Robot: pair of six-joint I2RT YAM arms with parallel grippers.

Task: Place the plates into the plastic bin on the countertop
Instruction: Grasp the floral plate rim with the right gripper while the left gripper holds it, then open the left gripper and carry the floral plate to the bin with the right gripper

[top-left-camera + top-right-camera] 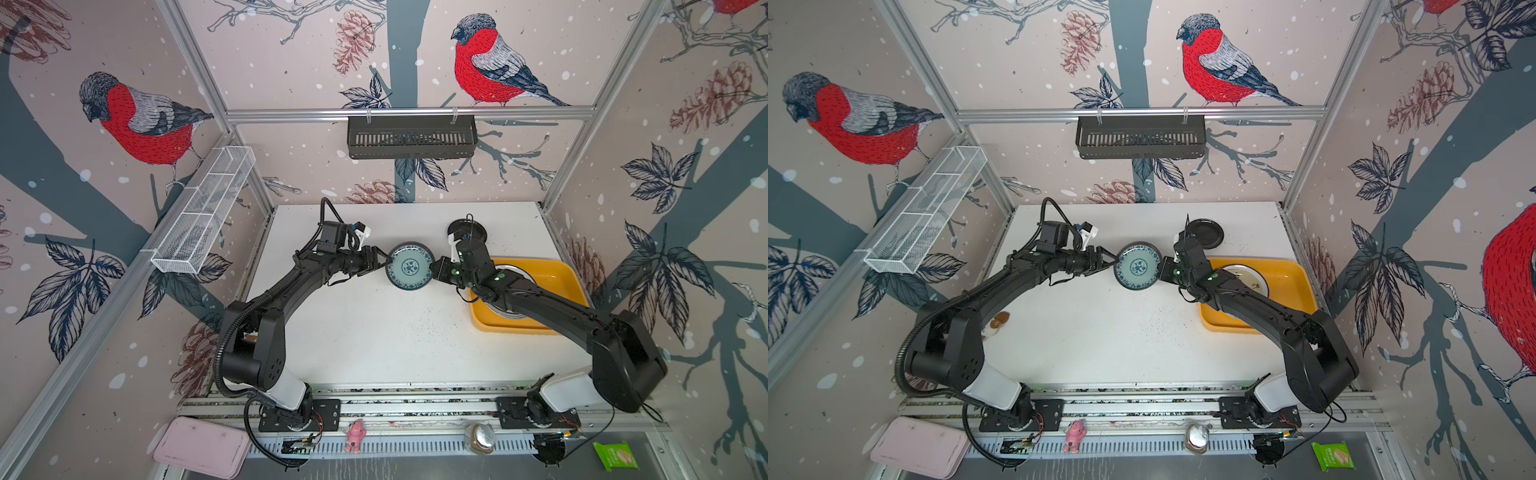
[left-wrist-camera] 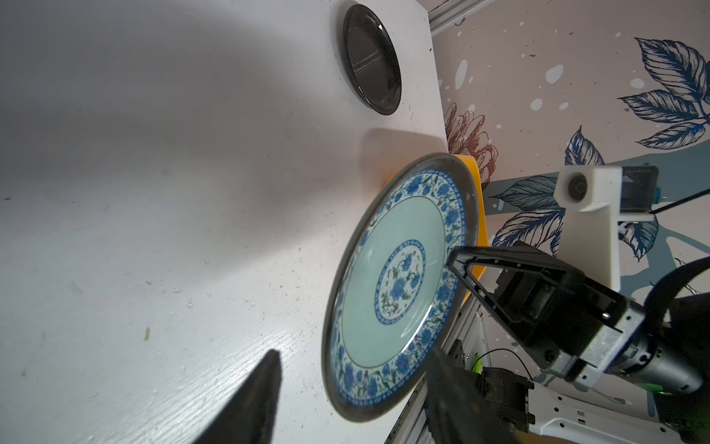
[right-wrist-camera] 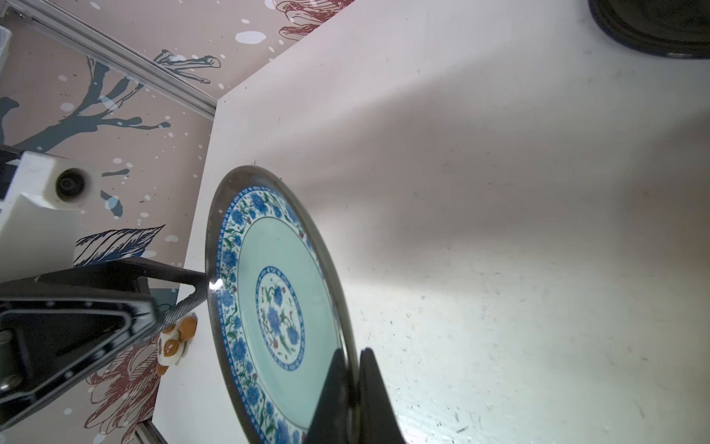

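Found the fingers [image 3: 374,396] of the right gripper [image 1: 434,266] pressed together on the rim of the blue-flowered plate [image 1: 409,266], rim pinched between them. Found the fingers [image 2: 253,399] of the left gripper [image 1: 384,262] standing well apart, one to each side of the opposite rim; one tip right at the rim in the right wrist view, contact not confirmable.

Inspected the countertop [image 1: 374,332]: white, flat, rectangular, peppered with small dark crumbs. Located the plastic bin [image 1: 557,280], yellow-orange, against the right edge, with a white plate [image 1: 1246,276] lying inside, partly hidden under the right arm. Located a black plate [image 1: 1206,232] flat near the far edge, just beyond the bin's far left corner. Noted a small brown-and-white item [image 1: 998,322] at the left edge. Noted walls papered with red-breasted birds, pine cones and leaves; a black slotted basket [image 1: 411,139] hung on the back rail, a white wire basket [image 1: 203,208] on the left wall.

Examined the held plate: round, shallow, dark rim, band of blue flowers, pale green well, blue floral medallion at centre. Held clear of the countertop, between both grippers, over the middle toward the far edge, just left of the bin.
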